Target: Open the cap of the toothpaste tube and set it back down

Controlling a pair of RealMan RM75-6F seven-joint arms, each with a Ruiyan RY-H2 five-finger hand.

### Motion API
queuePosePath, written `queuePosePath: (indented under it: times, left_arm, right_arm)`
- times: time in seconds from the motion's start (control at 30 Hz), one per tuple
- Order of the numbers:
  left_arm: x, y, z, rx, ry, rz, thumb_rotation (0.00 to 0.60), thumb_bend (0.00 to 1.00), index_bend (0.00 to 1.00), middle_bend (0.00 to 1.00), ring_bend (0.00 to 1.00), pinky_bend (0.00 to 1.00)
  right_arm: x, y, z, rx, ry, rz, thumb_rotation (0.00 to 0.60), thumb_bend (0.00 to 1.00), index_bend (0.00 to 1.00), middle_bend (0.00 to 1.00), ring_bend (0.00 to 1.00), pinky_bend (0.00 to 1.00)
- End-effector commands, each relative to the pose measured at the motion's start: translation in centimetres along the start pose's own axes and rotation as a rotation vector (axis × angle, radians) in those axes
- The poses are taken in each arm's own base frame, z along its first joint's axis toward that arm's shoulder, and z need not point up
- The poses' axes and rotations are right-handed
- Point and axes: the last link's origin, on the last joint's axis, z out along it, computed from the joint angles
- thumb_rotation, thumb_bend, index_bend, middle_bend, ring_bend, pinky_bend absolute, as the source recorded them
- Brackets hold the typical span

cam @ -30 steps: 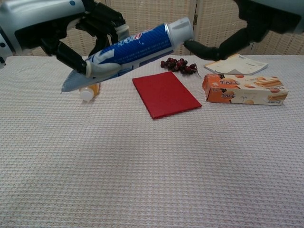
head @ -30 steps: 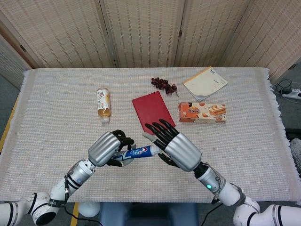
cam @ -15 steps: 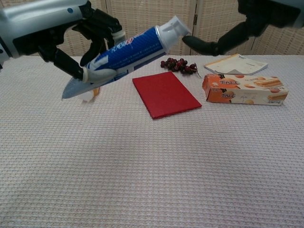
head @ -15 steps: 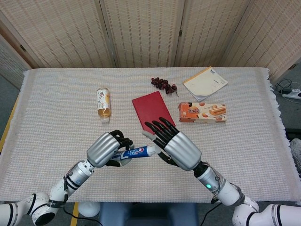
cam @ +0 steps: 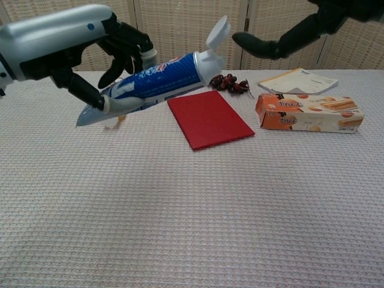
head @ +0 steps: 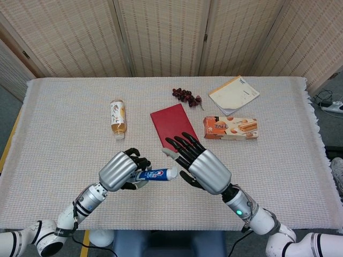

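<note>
A second ago the cap sits closed on the toothpaste tube, and the right hand's thumb reaches toward it. Half a second ago the thumb tip touches the cap as it starts to lift. Now the cap is flipped up on its hinge, standing above the tube's mouth, and the thumb is a little away from the cap, no longer touching it. The tube, held in the left hand, now lies flatter and lower, its capped end closer to the red book than before.
</note>
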Motion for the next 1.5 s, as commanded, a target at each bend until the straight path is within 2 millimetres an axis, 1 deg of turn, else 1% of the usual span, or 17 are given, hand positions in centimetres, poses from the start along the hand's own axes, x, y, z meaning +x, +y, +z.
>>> queuePosePath:
  times: [0.03, 0.23, 0.5, 0.63, 0.7, 0.87, 0.97, 1.1, 1.23, 1.37, 1.5]
  left_arm:
    - [-0.1, 0.0, 0.0, 0.002, -0.004, 0.01, 0.6, 0.68, 0.83, 0.79, 0.75, 0.39]
    - [-0.4, 0.0, 0.1, 0.002, -0.004, 0.05, 0.6, 0.68, 0.83, 0.79, 0.75, 0.39]
    - [-0.5, 0.2, 0.1, 0.006, -0.003, 0.058, 0.6, 0.68, 0.83, 0.79, 0.75, 0.39]
    - [-0.6, -0.4, -0.1, 0.025, -0.004, 0.06, 0.6, 0.68, 0.83, 0.79, 0.75, 0.39]
    - [-0.7, -0.7, -0.2, 0.036, -0.006, 0.052, 0.6, 0.68, 0.83, 0.79, 0.75, 0.39]
    - [-1.4, -2.5, -0.7, 0.078, -0.028, 0.044, 0.6, 0.68, 0.82, 0.79, 0.73, 0.39]
    - [-2.4, -3.6, -0.8, 0.098, -0.054, 0.072, 0.6, 0.68, 0.82, 0.79, 0.72, 0.39]
    - [-4.5, -5.0, -0.6, 0.102, -0.102, 0.176, 0.6, 0.68, 0.81, 0.79, 0.71, 0.38]
    - [-6.7, -6.0, 0.1, 0.096, -0.139, 0.269, 0.6, 0.68, 0.79, 0.79, 0.68, 0.37]
    - [-8.8, -7.0, 0.7, 0.12, -0.181, 0.31, 0.6, 0.68, 0.76, 0.74, 0.64, 0.37]
    - [-10.4, -7.3, 1.1, 0.132, -0.211, 0.341, 0.6, 0.67, 0.72, 0.68, 0.59, 0.36]
  right_arm:
    - [-0.1, 0.0, 0.1, 0.001, -0.002, 0.004, 0.6, 0.51, 0.0, 0.0, 0.0, 0.0]
    - [-0.4, -0.5, 0.5, 0.015, -0.013, 0.009, 0.6, 0.51, 0.0, 0.0, 0.0, 0.0]
    - [-0.9, -0.9, 1.5, 0.02, -0.034, 0.002, 0.6, 0.51, 0.0, 0.0, 0.0, 0.0]
    - [-0.6, -0.8, 1.2, 0.015, -0.025, 0.0, 0.6, 0.51, 0.0, 0.0, 0.0, 0.0]
    - [-0.5, -0.6, 0.7, 0.008, -0.024, -0.004, 0.6, 0.51, 0.0, 0.0, 0.0, 0.0]
    - [0.5, 1.1, -2.4, -0.063, -0.026, -0.043, 0.6, 0.51, 0.0, 0.0, 0.0, 0.0]
    - [1.4, 2.4, -4.3, -0.117, -0.005, -0.069, 0.6, 0.51, 0.0, 0.0, 0.0, 0.0]
    - [2.7, 4.2, -6.5, -0.19, 0.02, -0.088, 0.6, 0.51, 0.0, 0.0, 0.0, 0.0]
    - [3.2, 5.7, -8.2, -0.246, 0.017, -0.114, 0.6, 0.51, 0.0, 0.0, 0.0, 0.0]
    - [3.3, 6.9, -9.5, -0.299, 0.004, -0.119, 0.6, 0.51, 0.0, 0.0, 0.0, 0.0]
    - [3.0, 7.7, -10.3, -0.336, -0.012, -0.116, 0.6, 0.51, 0.0, 0.0, 0.0, 0.0]
